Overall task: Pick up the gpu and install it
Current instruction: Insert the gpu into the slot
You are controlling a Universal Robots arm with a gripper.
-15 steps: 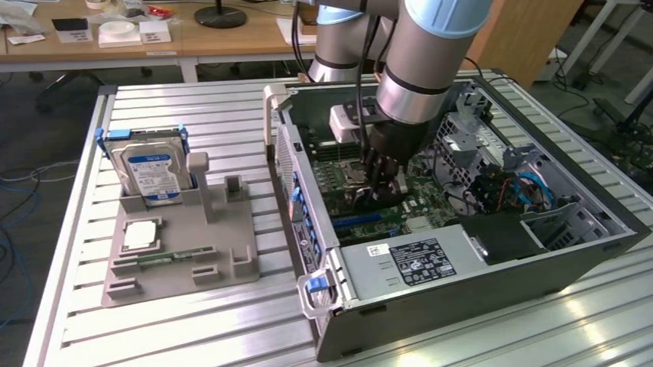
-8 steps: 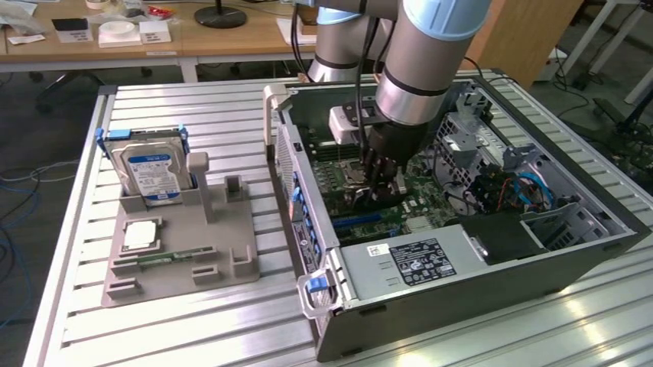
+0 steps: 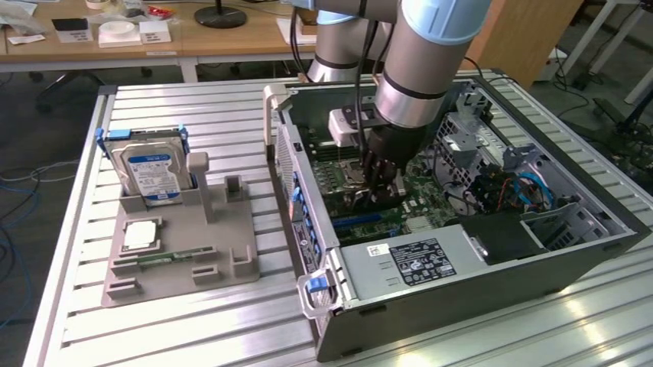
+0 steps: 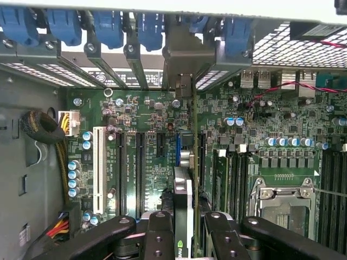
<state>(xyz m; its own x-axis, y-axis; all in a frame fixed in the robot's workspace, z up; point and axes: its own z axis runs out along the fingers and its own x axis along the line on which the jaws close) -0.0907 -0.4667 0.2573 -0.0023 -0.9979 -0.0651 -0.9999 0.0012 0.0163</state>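
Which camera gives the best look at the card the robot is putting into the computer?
The wrist view: the gpu stands edge-on between the gripper fingers, over the motherboard slots. In the exterior view the arm and gripper reach into the case and hide most of the card.

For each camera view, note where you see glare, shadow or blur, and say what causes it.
Exterior view: bright glare streaks on the ribbed metal table near the computer case; the arm shades the motherboard where the gripper reaches in. Wrist view: evenly lit motherboard; the white top rim is washed out; the gpu between the fingers looks slightly soft.
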